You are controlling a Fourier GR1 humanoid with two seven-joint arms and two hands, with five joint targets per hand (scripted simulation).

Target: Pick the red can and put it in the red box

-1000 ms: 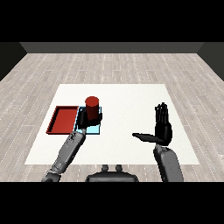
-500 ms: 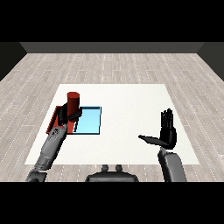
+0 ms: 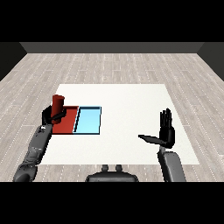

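Red can (image 3: 57,105) up, upright in curled left hand (image 3: 49,116) over red tray's (image 3: 68,124) 9 o'clock edge; right hand (image 3: 165,134) open, idle at 4 o'clock; lowering and release left.

grey forearms (image 3: 37,146), black left hand (image 3: 48,116), black right hand (image 3: 166,133)

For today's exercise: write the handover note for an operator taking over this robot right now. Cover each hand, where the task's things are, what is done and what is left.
Left hand: curled round the red can, holding it upright at the left edge of the red tray.
Right hand: open, fingers straight, holding nothing, over the table's right side.
Light blue tray: beside the red tray, on its right.
Done: can picked and brought to the red tray.
Left: set it down inside the tray, release.
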